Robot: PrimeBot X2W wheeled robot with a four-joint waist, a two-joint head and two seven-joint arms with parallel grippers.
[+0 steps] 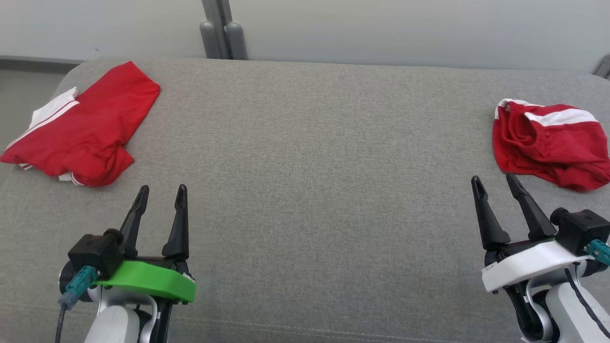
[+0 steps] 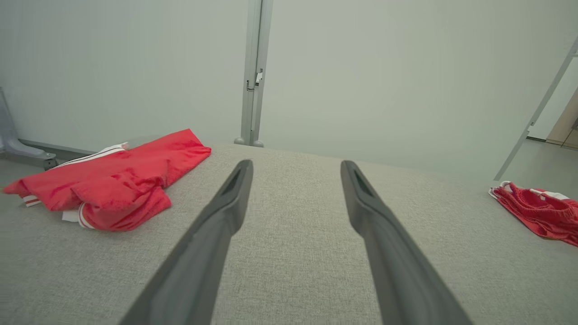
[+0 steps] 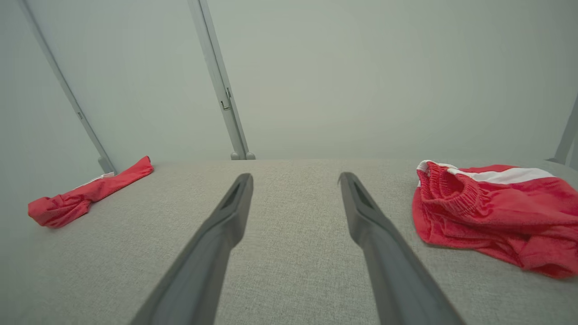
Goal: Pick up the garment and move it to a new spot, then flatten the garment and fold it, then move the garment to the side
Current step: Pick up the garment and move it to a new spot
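Left gripper (image 1: 162,188) and right gripper (image 1: 493,177), fingers spread wide, both empty, over the grey cloth surface (image 1: 310,157). Crumpled red garment (image 1: 548,143) lies far right, just beyond the right gripper and untouched; folded red garment (image 1: 86,128) lies far left.

The left gripper (image 1: 162,188) has two long, black, tapered fingers (image 1: 178,219) on a bright green wrist plate (image 1: 147,281). The right gripper (image 1: 493,178) has the same on a white plate (image 1: 524,264). Each carries a black block (image 1: 93,252) with a teal connector (image 1: 81,280). The forearms (image 1: 112,326) are pale, with dark cables (image 1: 60,326).
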